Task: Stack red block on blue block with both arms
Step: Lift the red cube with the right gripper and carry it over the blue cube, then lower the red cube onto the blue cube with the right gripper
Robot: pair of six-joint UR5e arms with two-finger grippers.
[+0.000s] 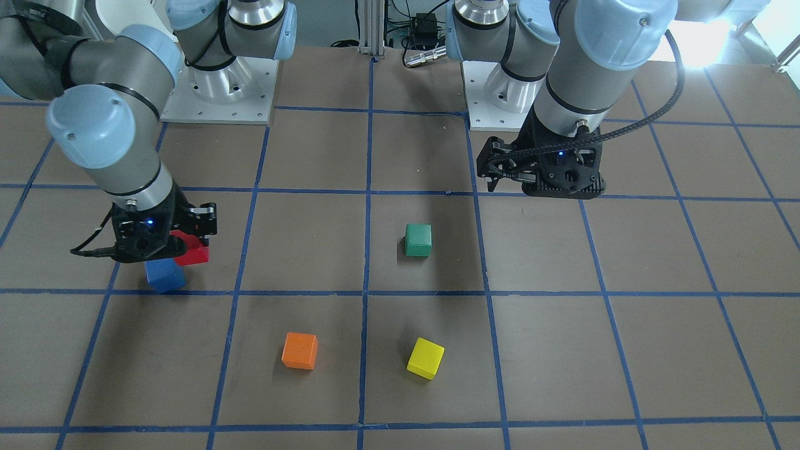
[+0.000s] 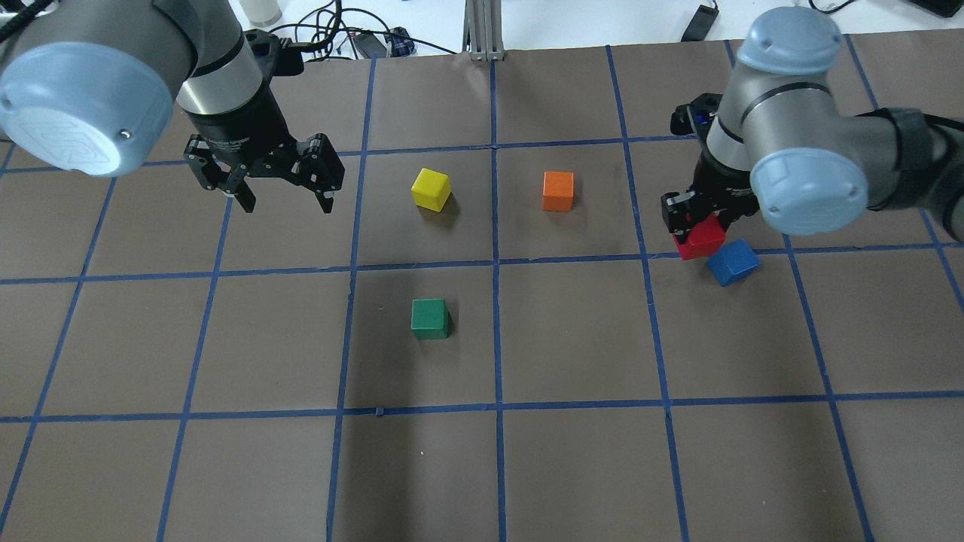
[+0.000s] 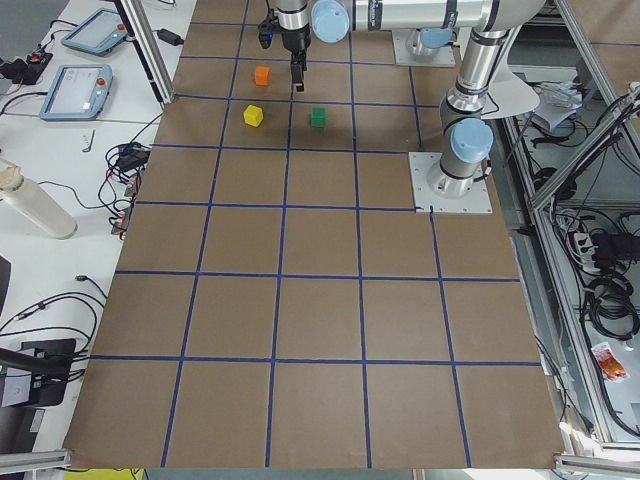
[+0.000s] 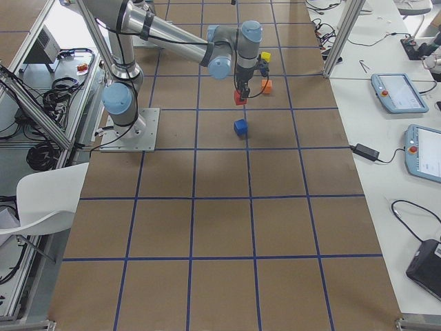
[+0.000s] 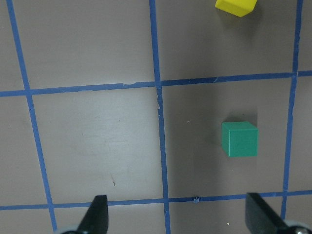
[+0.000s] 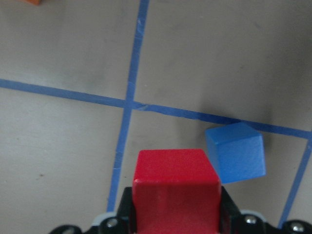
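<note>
My right gripper (image 2: 697, 226) is shut on the red block (image 2: 700, 237) and holds it off the table. The blue block (image 2: 733, 261) lies on the table just beside and below it, apart from the red one. In the right wrist view the red block (image 6: 176, 187) sits between the fingers, with the blue block (image 6: 236, 152) ahead and to the right. In the front view the red block (image 1: 192, 250) hangs over the blue block's (image 1: 165, 275) far edge. My left gripper (image 2: 286, 199) is open and empty, hovering above the table; it also shows in the left wrist view (image 5: 178, 219).
A green cube (image 2: 429, 318) lies mid-table, with a yellow cube (image 2: 431, 188) and an orange cube (image 2: 558, 191) farther out. The brown table (image 2: 572, 467) carries a blue tape grid. The arm bases stand at the robot's edge.
</note>
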